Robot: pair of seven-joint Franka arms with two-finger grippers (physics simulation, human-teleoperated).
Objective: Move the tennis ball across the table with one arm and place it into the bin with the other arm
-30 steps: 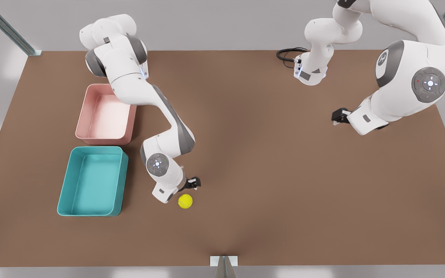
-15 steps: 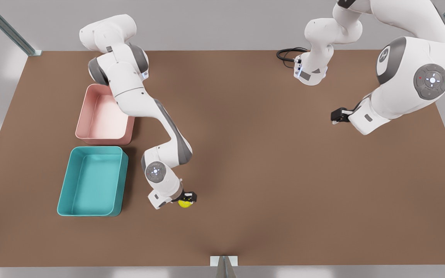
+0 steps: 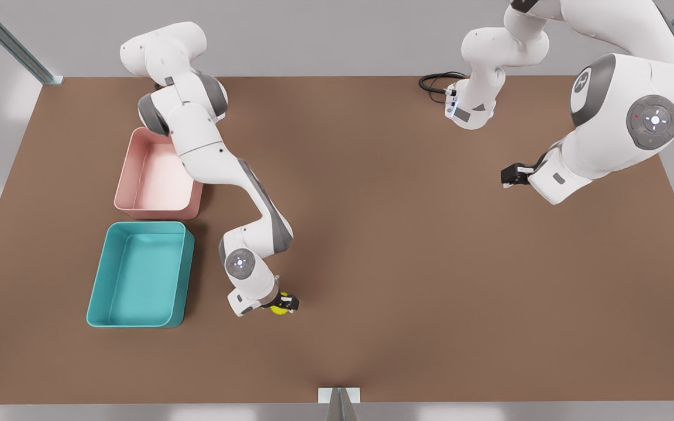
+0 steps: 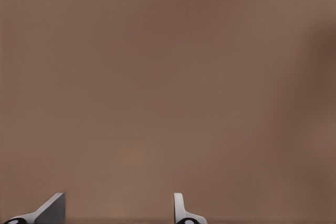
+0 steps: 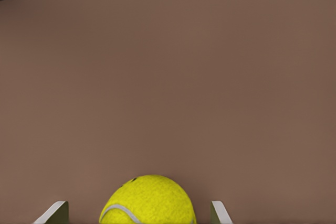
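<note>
On the surface (image 3: 407, 263): tennis ball (image 3: 280, 309) right of the bin (image 3: 138, 275) (front view), between right end effector (image 3: 285, 303) fingers; left end effector (image 3: 506, 175) well apart.

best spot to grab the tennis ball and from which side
Grip the tennis ball across its widest middle, coming straight down from above: it is round and sits on the flat table. The right tool already straddles it, fingers open on either side.

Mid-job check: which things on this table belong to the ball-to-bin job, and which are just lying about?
Part of the job:
- small bright yellow-green tennis ball, between the right gripper fingers, which are open around it
- teal rectangular plastic bin, nothing in it
- left gripper, open, waiting over the brown table

Just lying about:
- pale pink plastic tray
- black cable
</note>
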